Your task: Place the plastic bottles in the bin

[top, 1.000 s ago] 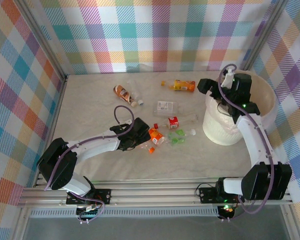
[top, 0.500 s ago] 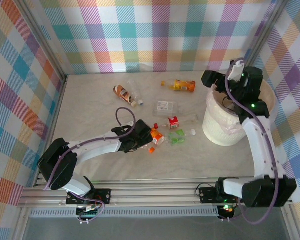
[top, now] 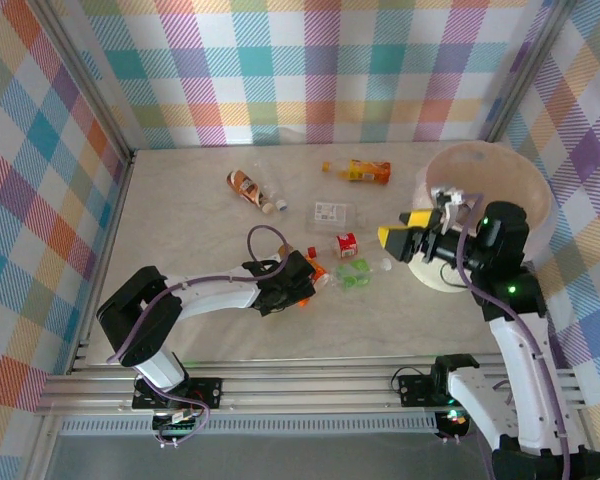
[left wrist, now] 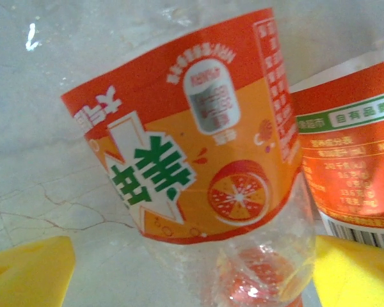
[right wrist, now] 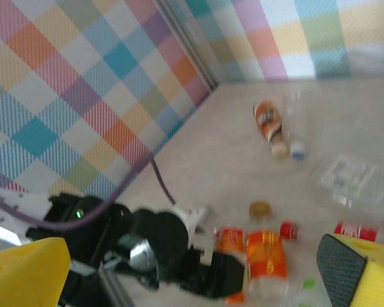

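Right gripper (top: pixel 408 240) has swung off the bin (top: pixel 485 152) and sits just left of it, jaws wide, empty, so I'm free for another bottle. Left gripper (top: pixel 298 280) closed in on the orange-label bottle (left wrist: pixel 192 147), well left of the bin. Jaws are apart, straddling it, not clamped. The bottle lies flat, long axis along my reach, neck toward the gripper, base away from the bin.

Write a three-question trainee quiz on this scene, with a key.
1. True or false: the left gripper has its fingers either side of the orange-labelled bottle.
2. The right gripper is: A open and empty; B shut on a cap; C shut on a bottle.
3. On which arm's side of the table does the bin stand?
Key: 1 true; 2 A; 3 the right.
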